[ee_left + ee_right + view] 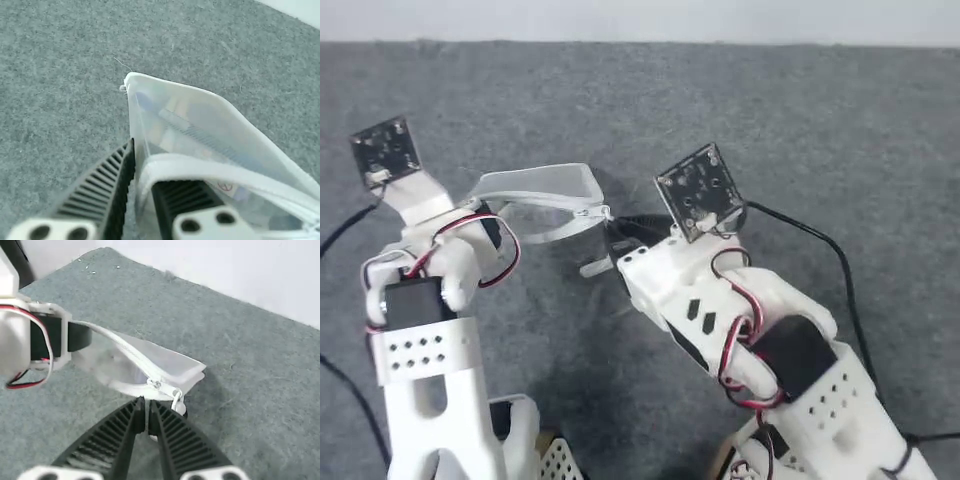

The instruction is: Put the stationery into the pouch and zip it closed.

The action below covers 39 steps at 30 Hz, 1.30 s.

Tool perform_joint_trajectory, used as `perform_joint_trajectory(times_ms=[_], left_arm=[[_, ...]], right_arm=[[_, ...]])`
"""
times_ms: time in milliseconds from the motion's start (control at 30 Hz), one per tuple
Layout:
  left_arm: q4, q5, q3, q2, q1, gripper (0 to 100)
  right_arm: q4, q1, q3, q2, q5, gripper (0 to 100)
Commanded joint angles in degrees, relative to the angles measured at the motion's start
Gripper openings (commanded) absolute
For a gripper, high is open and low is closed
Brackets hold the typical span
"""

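Pouch (548,188) is held off the grey carpet (800,120) by the left gripper alone in the middle of the scene. Left gripper (142,197) has its fingers clamped on the pouch's left end, with blurry stationery (175,122) showing inside. Right gripper (145,407) has its fingers pressed together, empty, by the zipper edge at the pouch's right end, just beside the slider (157,384). The pull tab (176,398) hangs next to the tips.
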Motion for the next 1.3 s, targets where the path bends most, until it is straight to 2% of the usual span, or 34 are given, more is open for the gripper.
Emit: perform_joint_trajectory(times_ms=[0, 133, 333, 400, 567, 1000, 1100, 1267], left_arm=[[-0.8, -0.7, -1.5, -0.4, -0.3, 1], [-0.8, -0.7, -1.5, -0.4, -0.3, 1], [-0.7, -0.7, -1.5, -0.4, -0.3, 1], [-0.7, -0.7, -1.5, -0.4, -0.3, 1], [-0.7, -0.7, -1.5, -0.4, -0.3, 1], [-0.5, -2.2, -1.5, -0.4, -0.3, 1], [-0.5, -2.2, -1.5, -0.4, -0.3, 1], [-0.4, -2.2, -1.5, -0.4, -0.3, 1]], right_arm=[[0.5, 0.4, 1.8, -2.0, -0.4, 1.0], [-6.2, 0.3, 7.7, -1.3, -0.4, 3.3], [-16.3, 0.3, 17.1, 0.2, -0.4, 22.4], [-17.2, 0.3, 17.8, 1.2, -0.4, 25.2], [-18.0, 0.3, 17.8, 5.4, -0.4, 25.3], [-32.0, 0.7, 17.9, 22.5, -0.4, 25.3], [-32.0, 0.7, 17.9, 22.5, -0.4, 20.8], [-31.5, 0.7, 17.9, 19.0, 3.1, 0.0]])
